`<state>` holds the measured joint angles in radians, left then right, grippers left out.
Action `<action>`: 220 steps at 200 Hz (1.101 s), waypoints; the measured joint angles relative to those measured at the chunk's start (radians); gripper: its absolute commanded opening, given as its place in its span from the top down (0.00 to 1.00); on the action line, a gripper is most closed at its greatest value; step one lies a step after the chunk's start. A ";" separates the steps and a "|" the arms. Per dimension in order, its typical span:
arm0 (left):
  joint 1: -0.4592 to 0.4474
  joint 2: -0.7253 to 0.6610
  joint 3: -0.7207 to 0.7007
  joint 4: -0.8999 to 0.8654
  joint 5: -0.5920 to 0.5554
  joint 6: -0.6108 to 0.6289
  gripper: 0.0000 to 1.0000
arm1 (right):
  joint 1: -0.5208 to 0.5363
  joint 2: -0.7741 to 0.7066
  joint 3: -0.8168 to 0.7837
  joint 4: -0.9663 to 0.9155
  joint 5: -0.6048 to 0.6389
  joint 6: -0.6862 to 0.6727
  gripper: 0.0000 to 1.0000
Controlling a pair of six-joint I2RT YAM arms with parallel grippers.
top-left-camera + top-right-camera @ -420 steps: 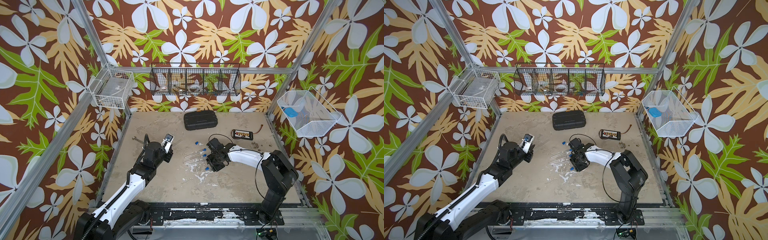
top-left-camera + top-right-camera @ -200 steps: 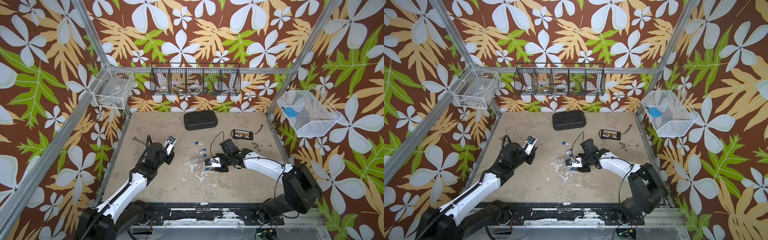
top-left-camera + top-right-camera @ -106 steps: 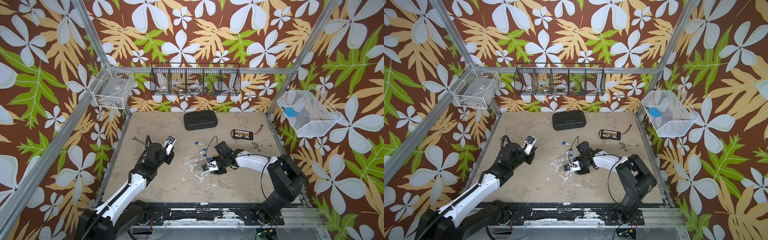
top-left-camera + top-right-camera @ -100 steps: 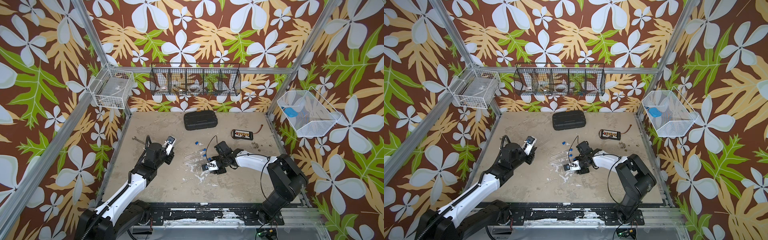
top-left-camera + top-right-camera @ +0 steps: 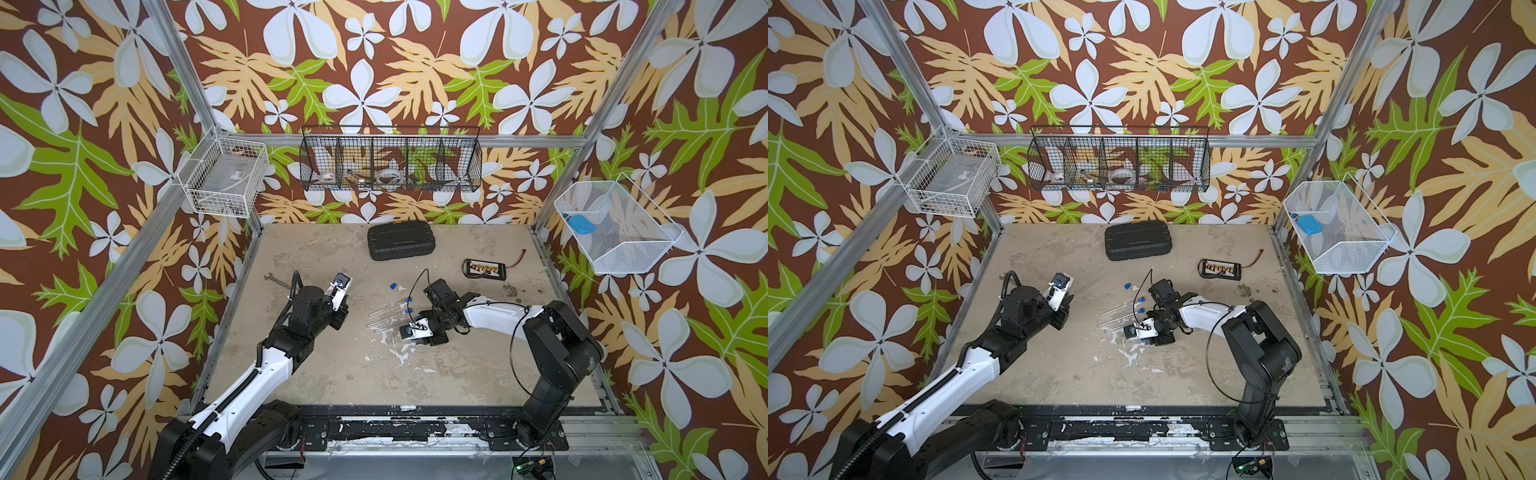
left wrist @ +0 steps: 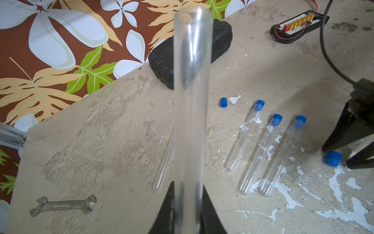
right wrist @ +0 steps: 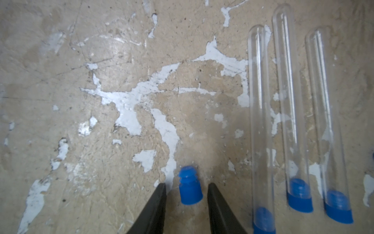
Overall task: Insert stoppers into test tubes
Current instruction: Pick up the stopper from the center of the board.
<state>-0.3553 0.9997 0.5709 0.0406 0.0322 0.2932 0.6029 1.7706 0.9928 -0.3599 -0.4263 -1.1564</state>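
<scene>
left hand (image 6: 187, 184) clamped on uncapped test tube (image 6: 192, 81), held above worktop (image 7: 60, 81); right hand (image 7: 186, 185) narrow, fingers (image 7: 153, 206) straddling loose stopper (image 7: 190, 192) on worktop, gap each side, just beside three capped tubes (image 7: 261, 121)

The held tube (image 6: 191, 121) is a blur against my left wrist lens, its lower end cut off. It hides only the inner part of my left fingers (image 6: 165, 214) and part of a lying tube (image 6: 162, 172) and the case (image 6: 221, 40). My right fingers (image 7: 153, 208) and one seated stopper (image 7: 263, 219) run off the frame.
</scene>
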 measured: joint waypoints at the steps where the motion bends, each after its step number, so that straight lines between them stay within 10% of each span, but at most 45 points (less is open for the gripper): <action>1: 0.000 0.000 0.000 0.000 0.001 0.000 1.00 | 0.000 0.000 0.000 0.000 0.000 0.000 0.63; 220: 0.000 0.000 -0.002 -0.004 0.021 0.000 1.00 | 0.000 0.043 0.036 -0.032 -0.018 0.032 0.72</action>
<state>-0.3553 0.9993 0.5694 0.0364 0.0536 0.2935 0.6029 1.8137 1.0290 -0.3923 -0.4438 -1.1244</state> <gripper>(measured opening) 0.170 0.278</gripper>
